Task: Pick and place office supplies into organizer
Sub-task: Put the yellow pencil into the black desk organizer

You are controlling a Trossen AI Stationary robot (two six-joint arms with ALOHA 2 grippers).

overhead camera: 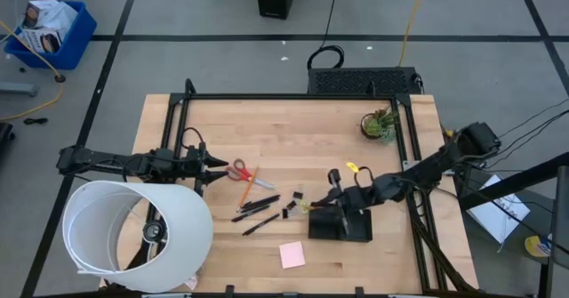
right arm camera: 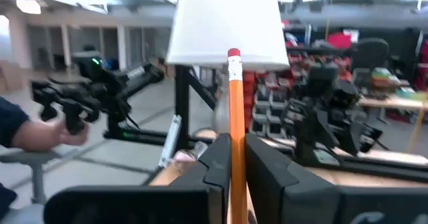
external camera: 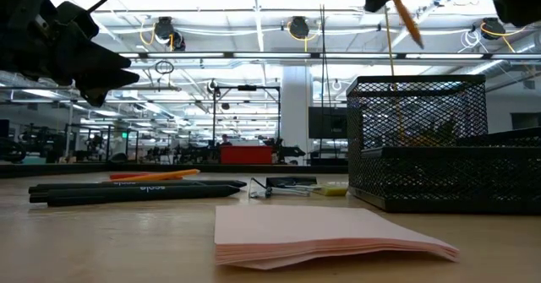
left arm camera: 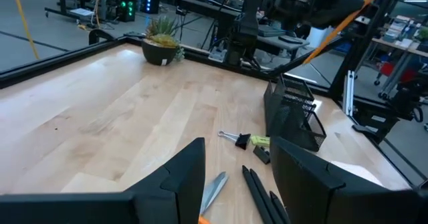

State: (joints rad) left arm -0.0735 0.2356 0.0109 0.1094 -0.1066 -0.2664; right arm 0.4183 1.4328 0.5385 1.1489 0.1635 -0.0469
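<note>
I've got the orange pencil [right arm camera: 235,130] pinched between the right gripper [right arm camera: 234,158] fingers, pink eraser end sticking up past them. It's hanging just above the black mesh organizer [overhead camera: 340,224], tilted in the low view with the tip over the tall cup section. The organizer sits near the table's front right (not much room to the frame rail on that side). Left of it: small black clips [overhead camera: 296,195], a fan of black pens [overhead camera: 257,210], then red-handled scissors [overhead camera: 242,171]. The pink sticky-note pad [overhead camera: 292,255] lies alone toward the front edge. My left gripper [overhead camera: 216,160] hovers spread apart beside the scissors, holding nothing. Big white lampshade [overhead camera: 138,236] crowds the front left corner; the potted plant [overhead camera: 379,124] sits back right.
</note>
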